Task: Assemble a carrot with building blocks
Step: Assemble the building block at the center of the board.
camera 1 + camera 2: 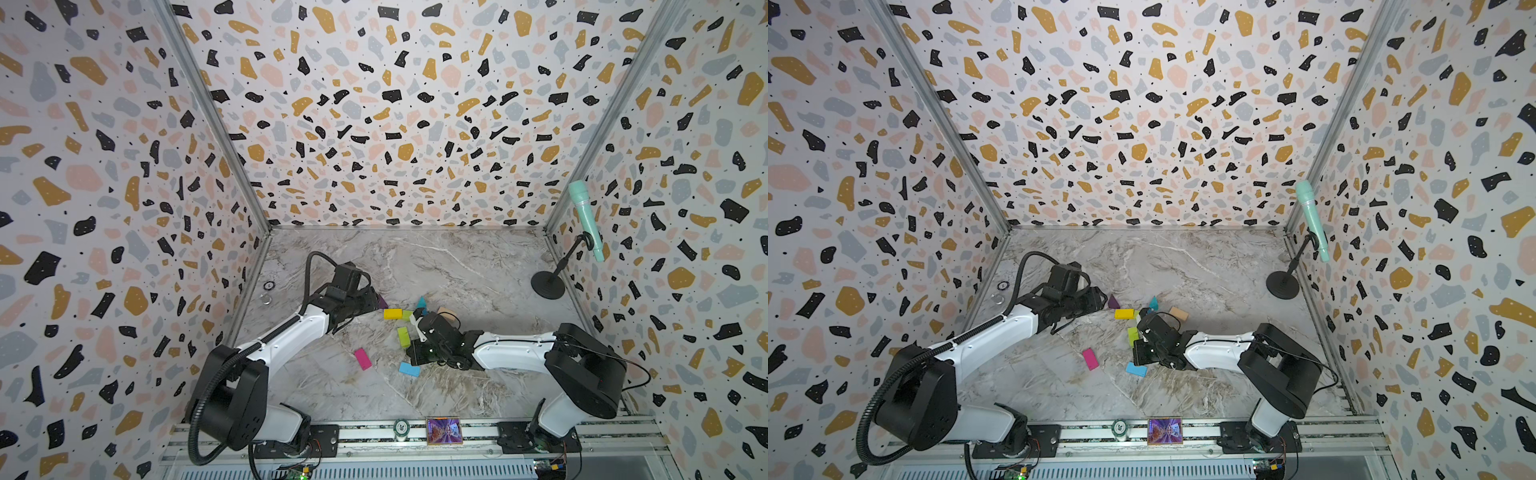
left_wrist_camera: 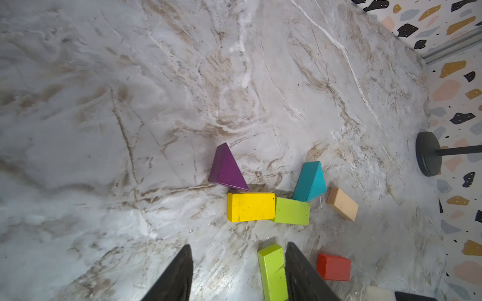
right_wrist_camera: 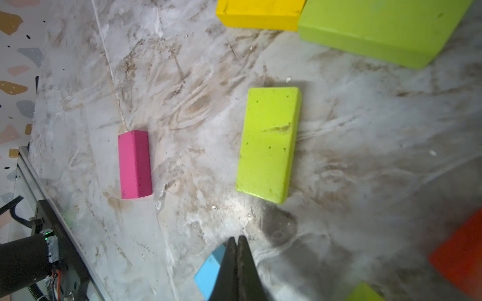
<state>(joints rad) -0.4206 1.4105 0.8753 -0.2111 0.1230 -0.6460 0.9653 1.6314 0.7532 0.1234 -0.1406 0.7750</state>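
Apparently starting second row of the carrot (image 1: 397,313): yellow rectangular brick (image 2: 250,207) touching lime green brick (image 2: 292,211) mid-surface (image 2: 130,104), purple triangular wedge (image 2: 227,169) and teal triangular wedge (image 2: 310,181) against them. Holding left claw (image 2: 238,246) apart, empty; right claw (image 3: 237,238) pinched together on nothing. Next: reopen right, take loose lime brick (image 3: 268,146).

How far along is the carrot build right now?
Done: yellow brick and lime green brick side by side, purple wedge and teal wedge against them. In hand: nothing; left gripper open, right gripper shut empty beside the blue brick. Left: tan brick, red brick, magenta brick, loose green brick, blue brick unplaced.
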